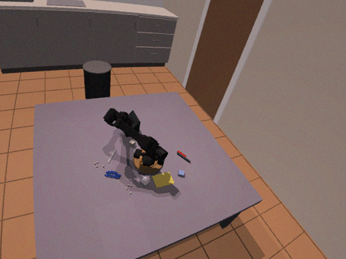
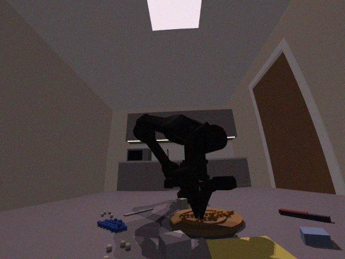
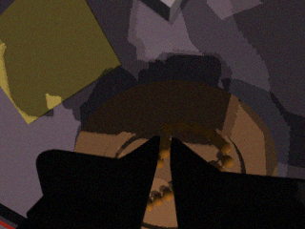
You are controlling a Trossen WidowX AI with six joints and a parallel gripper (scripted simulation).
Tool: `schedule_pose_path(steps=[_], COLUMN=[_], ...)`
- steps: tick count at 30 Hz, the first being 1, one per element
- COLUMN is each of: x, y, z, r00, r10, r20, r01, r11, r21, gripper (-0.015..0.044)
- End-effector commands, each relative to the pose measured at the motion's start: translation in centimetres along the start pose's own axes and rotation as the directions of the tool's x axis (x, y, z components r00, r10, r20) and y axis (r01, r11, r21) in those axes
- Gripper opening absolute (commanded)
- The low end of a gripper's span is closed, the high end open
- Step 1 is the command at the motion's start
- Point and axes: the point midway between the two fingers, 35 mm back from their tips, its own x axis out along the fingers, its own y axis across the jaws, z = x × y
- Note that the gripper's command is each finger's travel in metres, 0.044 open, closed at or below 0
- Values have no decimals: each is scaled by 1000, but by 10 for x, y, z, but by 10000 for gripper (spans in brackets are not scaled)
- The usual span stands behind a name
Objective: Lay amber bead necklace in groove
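The amber bead necklace (image 2: pixel 228 213) (image 3: pixel 228 161) lies on top of the round bead board (image 1: pixel 147 170) (image 2: pixel 206 230) (image 3: pixel 254 131). In the wrist view one stretch curves along the groove's far right part, while another stretch crosses the board inside the ring. My gripper (image 2: pixel 199 217) (image 3: pixel 165 142) is low over the board, its fingertips nearly together, shut on a stretch of the necklace. The fingers hide much of the near part of the board and the beads there. In the top view the arm covers the fingertips.
A yellow sheet (image 1: pixel 162 181) (image 2: pixel 242 246) (image 3: pixel 57 52) and a grey block (image 1: pixel 145 180) (image 2: pixel 174 244) stand close to the board. Blue beads (image 1: pixel 112 174) (image 2: pixel 112 225), loose white beads, a pale stick (image 1: pixel 111 156), a blue block (image 1: pixel 180 173) and a red-black pen (image 1: pixel 183 156) lie around. A pale block (image 1: pixel 132 142) is behind.
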Motion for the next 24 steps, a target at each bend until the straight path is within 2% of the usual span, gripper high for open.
schedule_pose_path(steps=[1,16,24], x=[-1,7,3], y=[5,11,11], z=[5,10,10], r00=[1000,1000,1000], r10=[1,1,5], r20=[2,2,1], r01=[-1,-1,-5], r11=[1000,1000,1000], r21=[8,8,16], gripper=[0,0,210])
